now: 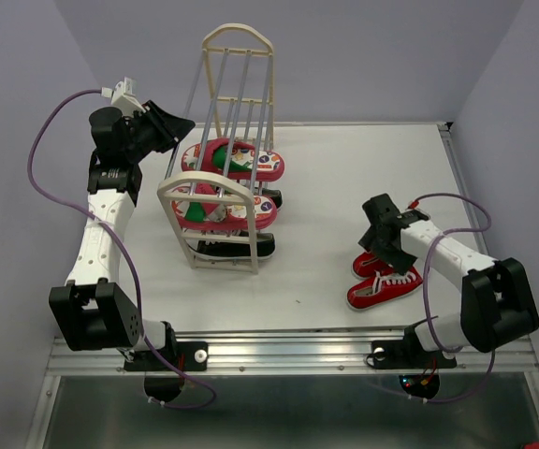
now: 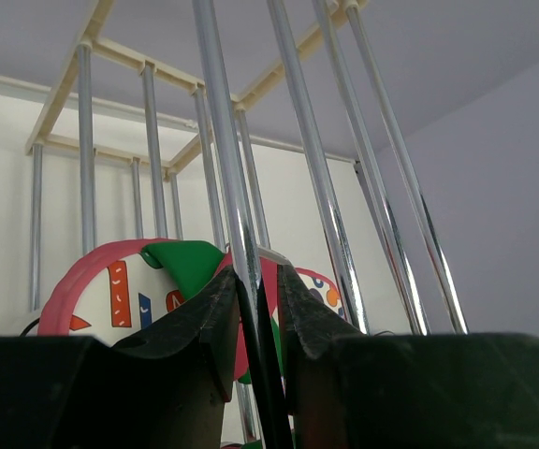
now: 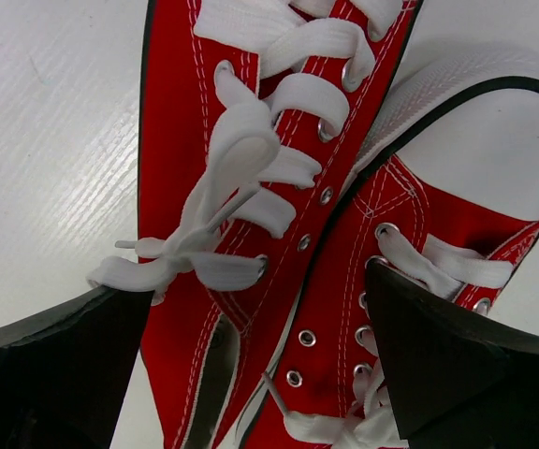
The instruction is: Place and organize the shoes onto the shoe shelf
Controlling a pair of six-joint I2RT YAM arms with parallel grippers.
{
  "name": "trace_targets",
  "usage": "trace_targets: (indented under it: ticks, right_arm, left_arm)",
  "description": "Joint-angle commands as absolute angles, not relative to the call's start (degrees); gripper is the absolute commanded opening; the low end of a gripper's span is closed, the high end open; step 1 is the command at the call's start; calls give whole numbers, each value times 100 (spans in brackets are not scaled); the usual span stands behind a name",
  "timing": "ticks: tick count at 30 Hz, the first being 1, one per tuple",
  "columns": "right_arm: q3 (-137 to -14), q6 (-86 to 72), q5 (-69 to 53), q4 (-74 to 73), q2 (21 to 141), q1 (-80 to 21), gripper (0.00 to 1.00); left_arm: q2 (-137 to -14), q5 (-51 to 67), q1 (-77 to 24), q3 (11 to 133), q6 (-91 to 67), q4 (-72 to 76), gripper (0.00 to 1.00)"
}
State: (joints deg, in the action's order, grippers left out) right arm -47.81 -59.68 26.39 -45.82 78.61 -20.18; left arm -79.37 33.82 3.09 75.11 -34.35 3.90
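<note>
The cream shoe shelf (image 1: 210,183) stands left of centre, with grey rods (image 2: 221,140). Two pink flip-flops (image 1: 251,161) (image 1: 237,211) lie on its tiers, and a black sneaker (image 1: 237,247) sits low in it; a second black one (image 1: 271,198) shows behind. My left gripper (image 1: 183,123) is at the shelf's upper left side; in its wrist view the gripper (image 2: 255,273) is shut on a thin rod, with a flip-flop (image 2: 110,290) behind. Two red sneakers (image 1: 385,286) (image 1: 369,264) lie side by side on the table. My right gripper (image 1: 382,245) hangs open just above them (image 3: 195,112) (image 3: 457,224), one finger on each side.
The white table (image 1: 344,168) ends at a metal rail (image 1: 288,351) along the near edge. Purple walls close in the back and both sides. The left arm's purple cable (image 1: 40,140) loops out to the left.
</note>
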Motion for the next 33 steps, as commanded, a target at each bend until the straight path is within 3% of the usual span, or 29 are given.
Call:
trace_targets:
  ticks: [1,11,12,16,17,22,28,33]
  right_arm:
    - [-4580,-5995,2321,-3904,8094,-1960,100]
    - [-4465,-5467,1987,-3533,8930,-1802,100]
    - [-4456,-5380,1960,-3446,8912,-1802,97]
    - [-4552,-4651,1802,-2964,8501,-1802,45]
    - [-4570,-4502,1776,-2858,8421,-1802,40]
    - [-4789,-3298,1206,-2295,8174,-1802,24]
    - [-5036,-2243,863,-1761,8078,-1802,18]
    - [-4860,-1259,-323,-958,7997,-1802,11]
  left_arm:
    - [-8156,3428,220,7277,-2795,246,16]
    - [-8156,3401,220,7295,-2786,229,16]
    - [-8156,3401,220,7286,-2786,220,16]
    - [-8165,3401,220,7312,-2795,229,16]
    - [-8165,3401,220,7313,-2795,229,16]
    - [-8165,3366,220,7277,-2830,255,16]
    - [-8139,3278,220,7269,-2865,264,15]
    - [-8165,3208,220,7295,-2900,255,16]
